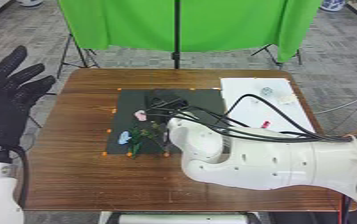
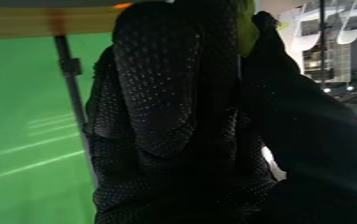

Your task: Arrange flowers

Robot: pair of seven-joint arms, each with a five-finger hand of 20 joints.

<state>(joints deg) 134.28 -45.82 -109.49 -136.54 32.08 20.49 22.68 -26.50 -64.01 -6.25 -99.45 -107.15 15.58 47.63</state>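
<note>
In the head view my right hand (image 1: 166,101) is over the upper middle of the dark mat (image 1: 130,102), partly hidden by cables. A pink flower (image 1: 141,115) lies just left of it; a blue flower (image 1: 125,137) and green leaves with stems (image 1: 139,136) lie lower on the mat. The right wrist view has my right hand (image 2: 161,85) with its thumb against the fingers, pinching a yellow-green thing (image 2: 246,30); most of that thing is hidden by the glove. My left hand (image 1: 4,100) is raised beyond the table's left edge, fingers straight and spread.
On the right of the brown table (image 1: 68,170) lies a white board (image 1: 245,107) with a small pale item (image 1: 266,92), a whitish item (image 1: 286,99) and a red one (image 1: 266,124). My right arm and its cables cross the lower right. A green cloth hangs behind.
</note>
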